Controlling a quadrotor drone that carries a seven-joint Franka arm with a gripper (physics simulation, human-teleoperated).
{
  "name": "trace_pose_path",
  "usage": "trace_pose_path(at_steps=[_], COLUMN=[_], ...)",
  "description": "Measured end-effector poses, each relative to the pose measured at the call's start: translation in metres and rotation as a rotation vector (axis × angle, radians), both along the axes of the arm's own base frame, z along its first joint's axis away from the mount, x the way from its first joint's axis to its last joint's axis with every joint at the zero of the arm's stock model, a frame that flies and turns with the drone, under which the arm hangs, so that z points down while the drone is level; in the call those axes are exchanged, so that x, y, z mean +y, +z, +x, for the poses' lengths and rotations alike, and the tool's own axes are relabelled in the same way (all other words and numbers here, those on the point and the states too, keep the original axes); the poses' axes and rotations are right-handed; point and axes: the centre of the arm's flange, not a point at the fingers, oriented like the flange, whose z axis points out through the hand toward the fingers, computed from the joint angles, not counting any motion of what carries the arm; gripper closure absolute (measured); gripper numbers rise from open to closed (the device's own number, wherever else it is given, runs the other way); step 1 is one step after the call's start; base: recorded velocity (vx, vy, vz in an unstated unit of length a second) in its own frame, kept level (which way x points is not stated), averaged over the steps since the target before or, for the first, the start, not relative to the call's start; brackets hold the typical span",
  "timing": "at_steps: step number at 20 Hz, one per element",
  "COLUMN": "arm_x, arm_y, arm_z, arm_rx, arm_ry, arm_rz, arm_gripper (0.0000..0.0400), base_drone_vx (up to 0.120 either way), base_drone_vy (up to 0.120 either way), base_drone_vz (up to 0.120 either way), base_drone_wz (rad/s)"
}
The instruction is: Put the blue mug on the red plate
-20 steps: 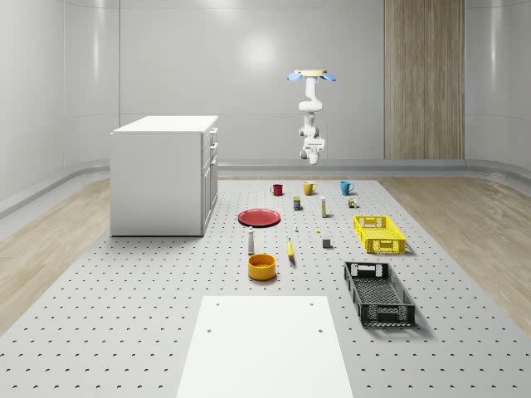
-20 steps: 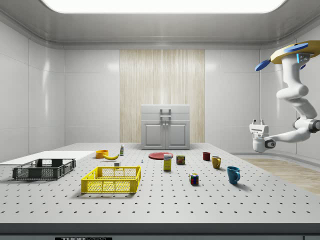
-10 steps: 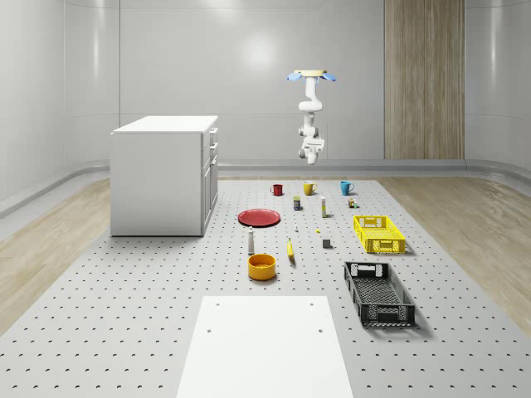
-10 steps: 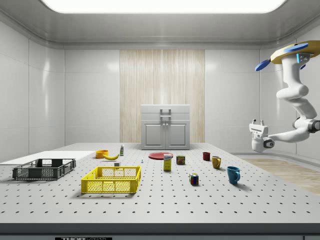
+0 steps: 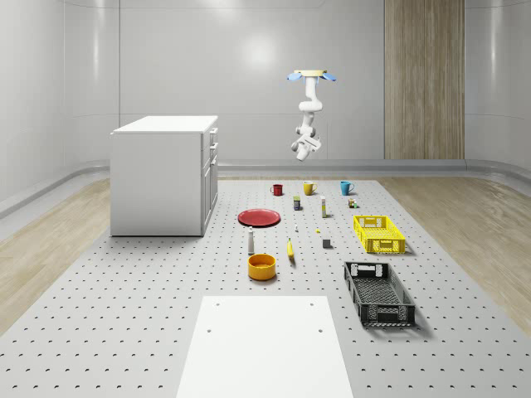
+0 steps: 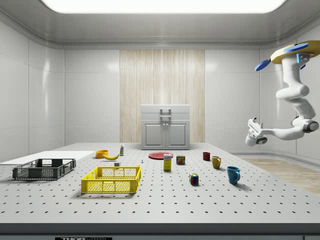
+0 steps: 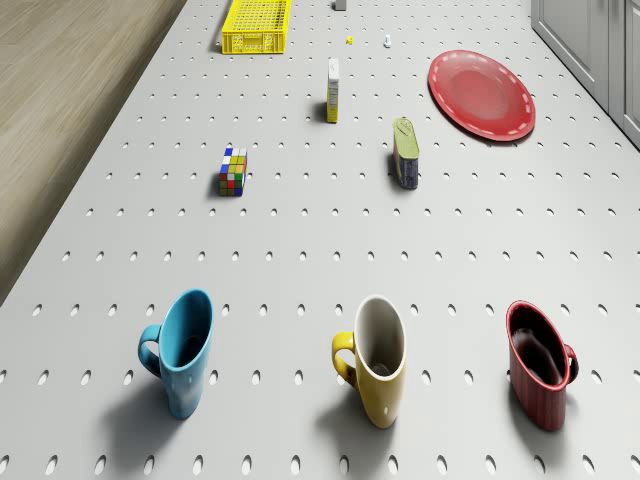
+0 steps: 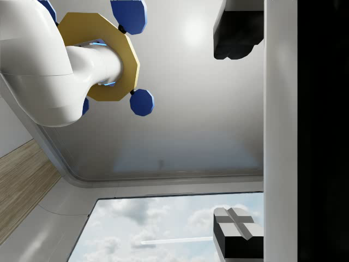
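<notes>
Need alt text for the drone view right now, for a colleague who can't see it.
Three upright mugs stand in a row on the perforated table: blue mug, yellow mug, red mug. Beyond them lie a puzzle cube, a can, a carton and the red plate.

You see bright, even light from a long white ceiling panel (image 6: 160,5). Soft short shadows sit under objects on the grey perforated bench (image 5: 166,315). No blur.

Mug (image 7: 182,350) stands beside two mugs; plate (image 7: 481,93) lies well apart.
</notes>
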Motion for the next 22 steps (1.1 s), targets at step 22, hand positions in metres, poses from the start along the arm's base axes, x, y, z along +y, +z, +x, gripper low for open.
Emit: trace_pose_path(at_steps=[22], arm_x=[-0.052], arm_y=[-0.177], arm_z=[0.005], arm_rx=[0.004], arm_ry=[-0.073], arm_rz=[-2.344], arm_gripper=[0.0], base_drone_vx=[0.0], base_drone_vy=[0.0], base_drone_vz=[0.0], base_drone_wz=[0.0])
